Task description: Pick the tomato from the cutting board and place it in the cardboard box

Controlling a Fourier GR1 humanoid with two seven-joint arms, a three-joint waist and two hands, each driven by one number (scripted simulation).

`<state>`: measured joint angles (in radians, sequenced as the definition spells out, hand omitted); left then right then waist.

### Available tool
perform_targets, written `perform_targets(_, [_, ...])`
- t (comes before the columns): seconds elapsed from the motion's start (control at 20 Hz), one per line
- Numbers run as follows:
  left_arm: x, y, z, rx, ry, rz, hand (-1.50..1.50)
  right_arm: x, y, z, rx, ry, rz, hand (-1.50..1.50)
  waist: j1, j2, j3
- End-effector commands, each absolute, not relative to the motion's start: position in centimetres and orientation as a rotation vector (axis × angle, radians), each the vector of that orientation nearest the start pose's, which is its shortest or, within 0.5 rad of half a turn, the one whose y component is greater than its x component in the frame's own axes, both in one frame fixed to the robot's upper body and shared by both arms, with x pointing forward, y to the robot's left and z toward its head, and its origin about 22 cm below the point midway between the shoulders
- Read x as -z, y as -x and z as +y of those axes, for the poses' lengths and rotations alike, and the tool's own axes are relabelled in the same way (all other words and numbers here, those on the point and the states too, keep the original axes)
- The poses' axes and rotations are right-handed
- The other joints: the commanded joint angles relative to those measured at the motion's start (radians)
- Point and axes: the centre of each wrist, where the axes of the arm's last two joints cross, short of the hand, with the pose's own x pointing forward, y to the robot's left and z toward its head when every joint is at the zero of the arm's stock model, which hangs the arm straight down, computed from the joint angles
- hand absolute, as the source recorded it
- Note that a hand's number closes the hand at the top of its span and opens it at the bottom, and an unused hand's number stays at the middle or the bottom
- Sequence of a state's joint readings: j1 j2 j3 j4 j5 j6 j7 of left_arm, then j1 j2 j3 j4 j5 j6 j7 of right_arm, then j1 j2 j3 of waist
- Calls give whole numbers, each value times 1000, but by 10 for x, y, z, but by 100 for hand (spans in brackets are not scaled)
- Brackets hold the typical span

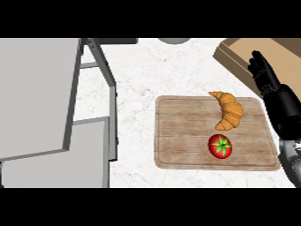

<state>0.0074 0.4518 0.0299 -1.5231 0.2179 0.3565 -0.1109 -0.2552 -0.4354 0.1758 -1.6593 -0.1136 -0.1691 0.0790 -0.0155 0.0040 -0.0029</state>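
A red tomato (220, 146) with a green stem lies on the near part of the wooden cutting board (178, 132). The cardboard box (289, 55) sits at the counter's far right, partly cut off by the view's edge. My right hand (276, 95) is raised at the board's right edge, fingers straight and pointing toward the box, holding nothing. It is to the right of and beyond the tomato, apart from it. My left hand does not show.
A golden croissant (228, 110) lies on the board just beyond the tomato. A large grey appliance (29, 97) with metal legs fills the left side. A grey round object (173, 40) peeks in at the far edge.
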Motion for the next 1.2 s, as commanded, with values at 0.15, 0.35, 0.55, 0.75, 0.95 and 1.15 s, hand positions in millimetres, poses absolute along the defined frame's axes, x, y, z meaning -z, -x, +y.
perform_targets(0.15, [-47, -241, 345, -78, -292, -1549, 0, -119, -249, -280, -133, 169, -1723, -150, -6, -11, 3])
perform_targets(0.35, [-22, -227, 326, -102, -159, -1437, 0, -123, -245, -330, 95, 697, -1817, -150, -53, -20, 3])
perform_targets(0.55, [-38, -229, 331, -85, -90, -1439, 0, -114, -195, -286, 53, 611, -2072, -150, -24, -18, 3])
perform_targets(0.75, [-45, -237, 342, -61, -80, -1429, 0, -113, -156, -276, -162, 611, -2072, -150, -7, -9, 2])
perform_targets(0.95, [-51, -238, 324, -70, -89, -1446, 0, -124, -146, -290, -517, 725, -1738, -150, -7, -10, -1])
perform_targets(1.15, [-51, -241, 326, -56, -74, -1440, 0, -141, -144, -292, -725, 861, -1462, -150, 8, -3, -6])
